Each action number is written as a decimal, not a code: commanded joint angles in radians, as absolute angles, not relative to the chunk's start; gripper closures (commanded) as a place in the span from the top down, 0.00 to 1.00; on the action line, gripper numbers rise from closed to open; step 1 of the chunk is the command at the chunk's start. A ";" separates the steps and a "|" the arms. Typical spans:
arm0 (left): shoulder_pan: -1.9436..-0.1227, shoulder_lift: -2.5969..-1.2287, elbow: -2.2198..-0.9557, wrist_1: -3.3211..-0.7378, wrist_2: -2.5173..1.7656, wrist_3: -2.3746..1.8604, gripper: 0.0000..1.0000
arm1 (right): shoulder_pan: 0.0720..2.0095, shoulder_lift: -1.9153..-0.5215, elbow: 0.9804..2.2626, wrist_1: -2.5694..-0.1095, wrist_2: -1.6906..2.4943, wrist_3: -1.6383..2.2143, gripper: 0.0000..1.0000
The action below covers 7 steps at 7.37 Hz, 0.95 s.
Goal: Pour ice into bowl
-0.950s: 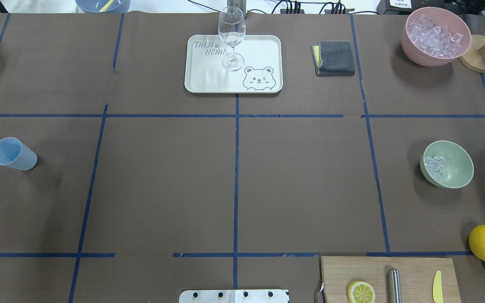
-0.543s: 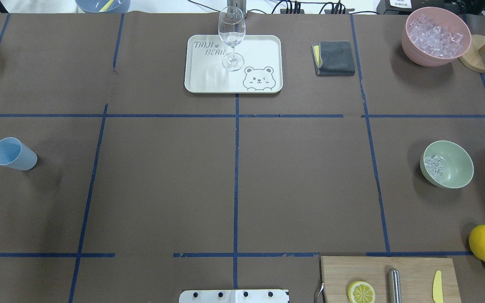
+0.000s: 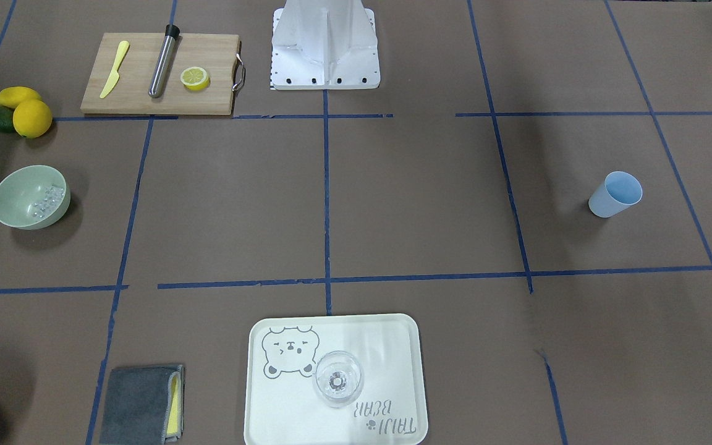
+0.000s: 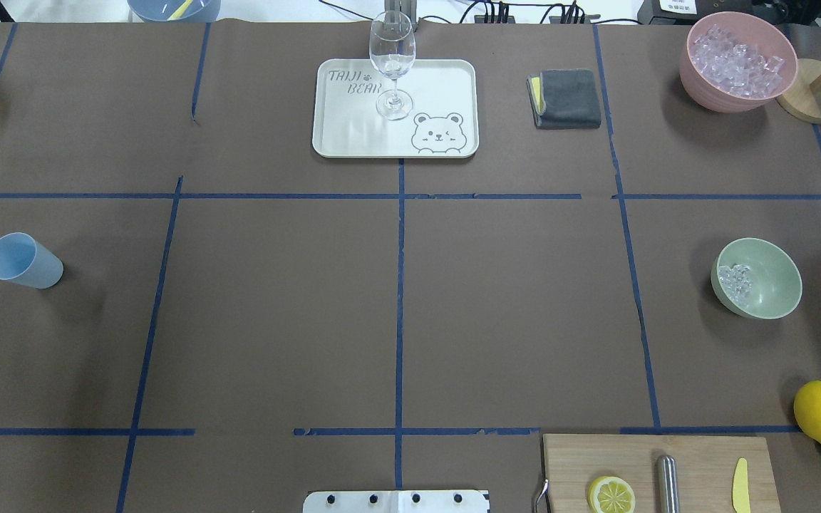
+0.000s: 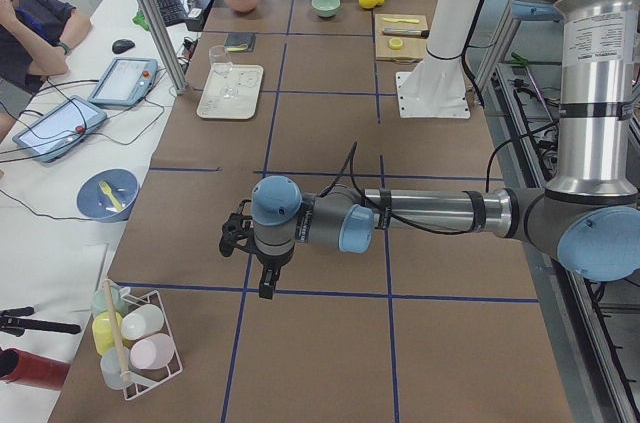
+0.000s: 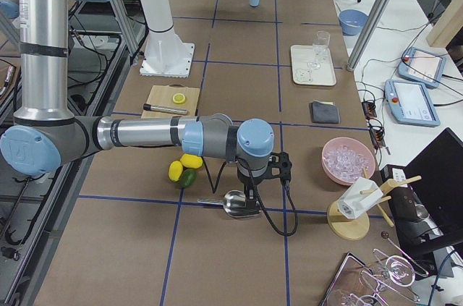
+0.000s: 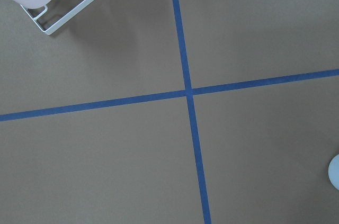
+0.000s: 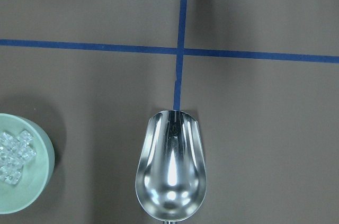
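Observation:
The sage-green bowl (image 4: 774, 292) stands at the table's right side with a small pile of clear ice (image 4: 735, 280) inside; it also shows in the front-facing view (image 3: 19, 207) and at the right wrist view's left edge (image 8: 24, 195). An empty steel scoop (image 8: 170, 173) lies on the paper beside the bowl. My right gripper (image 6: 251, 196) hangs right over the scoop (image 6: 233, 202); I cannot tell whether it is open or shut. My left gripper (image 5: 267, 286) hovers over bare table far from the bowl; I cannot tell its state either.
A pink bowl (image 4: 695, 78) full of ice stands at the far right by a wooden stand (image 4: 813, 100). A blue cup (image 4: 22, 260) stands at the left. A tray (image 4: 439, 85) bears a wine glass (image 4: 392, 64). A cutting board (image 4: 695, 463), lemons (image 4: 820, 412) and a grey cloth (image 4: 567, 98) are nearby.

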<state>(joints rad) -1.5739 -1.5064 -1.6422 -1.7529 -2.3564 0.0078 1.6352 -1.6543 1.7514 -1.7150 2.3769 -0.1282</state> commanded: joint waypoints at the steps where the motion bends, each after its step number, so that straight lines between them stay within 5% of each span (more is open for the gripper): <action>1: -1.574 -1.506 -1.643 -1.755 -2.356 0.008 1.00 | 1.635 -1.654 1.752 -1.715 2.378 -0.127 1.00; 7: -1.572 -1.506 -1.641 -1.758 -2.356 0.008 1.00 | 1.635 -1.651 1.763 -1.712 2.376 0.000 1.00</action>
